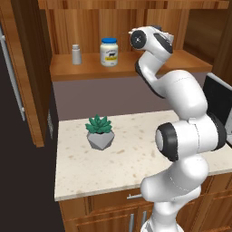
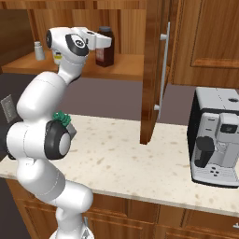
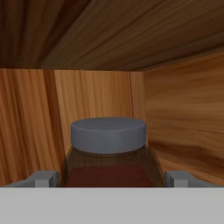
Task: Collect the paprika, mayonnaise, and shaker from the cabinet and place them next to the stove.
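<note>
Step in hand: the first pick, the paprika. The hand is inside the cabinet, level with the bottle's upper part. Its fingers stand wide, one on each side of the paprika's shoulders, and the hand view shows no firm contact, so the bottle is judged not yet held. The paprika stands upright on the shelf near the right inner wall.

Next move, as judged: close on the bottle, lift it off the shelf, then draw it straight out before turning toward the stove.

Other task items: the mayonnaise and the shaker stand upright on the same shelf to the left, apart from each other and untouched.

Surroundings: a potted plant sits on the counter below; a coffee machine stands further right.

Obstructions: the open door with its bar handle hangs just right of the arm, and the side wall is close. A wide swing on withdrawal risks striking either.
</note>
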Robot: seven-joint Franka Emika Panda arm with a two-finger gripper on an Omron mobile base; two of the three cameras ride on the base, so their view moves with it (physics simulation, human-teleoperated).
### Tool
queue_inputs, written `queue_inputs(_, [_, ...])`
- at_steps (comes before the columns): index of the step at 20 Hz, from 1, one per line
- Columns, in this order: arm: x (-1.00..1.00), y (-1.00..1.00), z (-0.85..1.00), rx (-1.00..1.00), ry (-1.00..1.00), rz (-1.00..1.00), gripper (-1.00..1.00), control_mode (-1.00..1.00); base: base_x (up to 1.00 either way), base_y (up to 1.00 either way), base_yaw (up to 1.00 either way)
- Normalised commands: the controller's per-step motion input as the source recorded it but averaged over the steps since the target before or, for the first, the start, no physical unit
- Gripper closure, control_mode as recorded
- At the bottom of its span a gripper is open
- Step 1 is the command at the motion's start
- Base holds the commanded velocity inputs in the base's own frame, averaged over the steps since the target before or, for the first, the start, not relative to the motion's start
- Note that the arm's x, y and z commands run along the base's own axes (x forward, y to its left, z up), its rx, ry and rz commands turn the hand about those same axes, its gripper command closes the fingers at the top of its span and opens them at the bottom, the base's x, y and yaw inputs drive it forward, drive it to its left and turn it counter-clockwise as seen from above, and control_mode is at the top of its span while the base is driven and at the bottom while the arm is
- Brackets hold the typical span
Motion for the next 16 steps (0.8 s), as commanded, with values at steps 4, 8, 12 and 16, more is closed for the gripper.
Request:
queue_inputs(4, [-0.17, 0.00, 0.00, 0.00, -0.04, 0.00, 1.00, -1.00, 0.00, 0.00, 0.00])
queue_inputs(8, [-0.20, 0.00, 0.00, 0.00, -0.06, 0.00, 1.00, -1.00, 0.00, 0.00, 0.00])
queue_inputs(12, [-0.21, 0.00, 0.00, 0.00, -0.07, 0.00, 1.00, -1.00, 0.00, 0.00, 0.00])
queue_inputs(16, [-0.17, 0.00, 0.00, 0.00, -0.04, 0.00, 1.00, -1.00, 0.00, 0.00, 0.00])
